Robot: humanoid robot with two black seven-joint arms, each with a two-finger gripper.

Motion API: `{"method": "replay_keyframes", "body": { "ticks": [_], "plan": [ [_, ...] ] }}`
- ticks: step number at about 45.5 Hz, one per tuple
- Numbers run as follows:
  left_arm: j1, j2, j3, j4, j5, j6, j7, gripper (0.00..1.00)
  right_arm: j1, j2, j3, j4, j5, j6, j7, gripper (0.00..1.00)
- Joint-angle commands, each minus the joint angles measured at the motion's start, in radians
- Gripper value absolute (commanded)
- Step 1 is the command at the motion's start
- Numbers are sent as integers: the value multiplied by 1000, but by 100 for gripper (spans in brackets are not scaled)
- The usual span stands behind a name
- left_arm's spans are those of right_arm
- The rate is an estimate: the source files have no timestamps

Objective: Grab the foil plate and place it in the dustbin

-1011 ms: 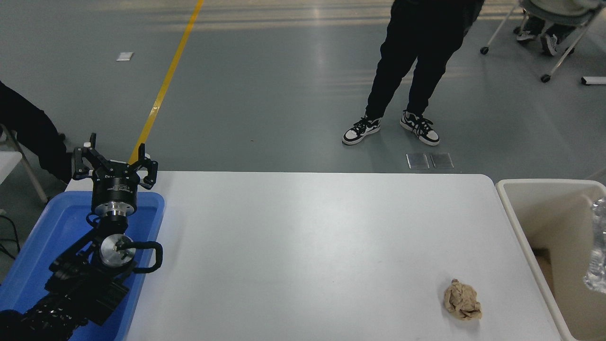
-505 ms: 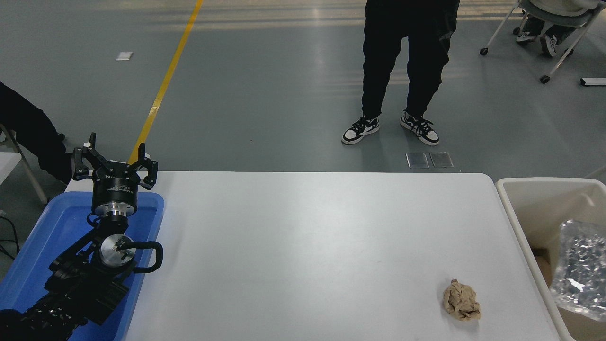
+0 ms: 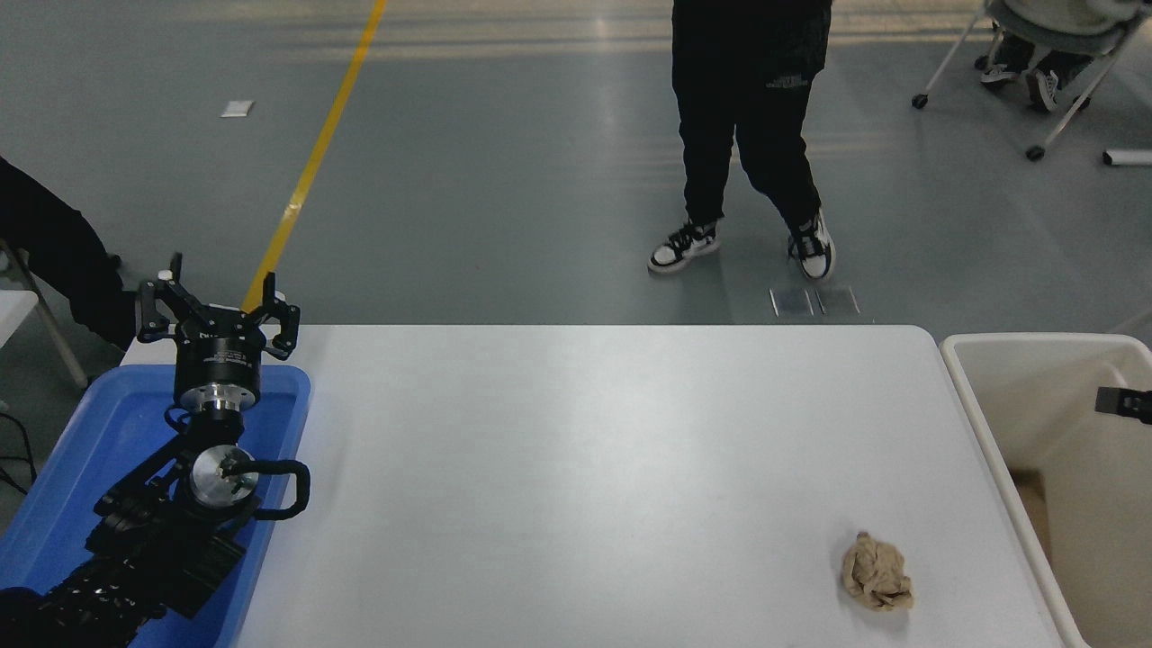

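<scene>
The cream dustbin [image 3: 990, 423] stands against the table's right end, and only its left part is in the picture. The foil plate is out of view. Just a small black tip of my right gripper [image 3: 1125, 402] pokes in from the right edge, above the dustbin's inside; too little of it shows to tell its state. My left gripper [image 3: 219, 306] is parked at the lower left over a blue bin, open and holding nothing.
A crumpled brown paper ball [image 3: 877, 571] lies on the white table [image 3: 585, 468] near its front right corner. The blue bin [image 3: 81, 450] sits at the table's left end. A person in black trousers [image 3: 742, 126] stands beyond the far edge.
The foil plate, seen over the dustbin half a second ago, has dropped out of sight. A black tip of my right gripper now shows there. The person has shifted a little.
</scene>
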Motion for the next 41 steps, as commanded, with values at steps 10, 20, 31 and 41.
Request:
{"method": "replay_keyframes", "body": {
  "ticks": [10,20,31,41],
  "plan": [
    [0,0,0,0,1,0,0,99,666,147,-274,496,286,365,1,100],
    [0,0,0,0,1,0,0,99,773,284,-281,575,498,471,1,100],
    [0,0,0,0,-2,0,0,99,878,382,-282,625,670,536,3,100],
    [0,0,0,0,-2,0,-1,99,933,471,-283,647,685,539,6,100]
  ]
}}
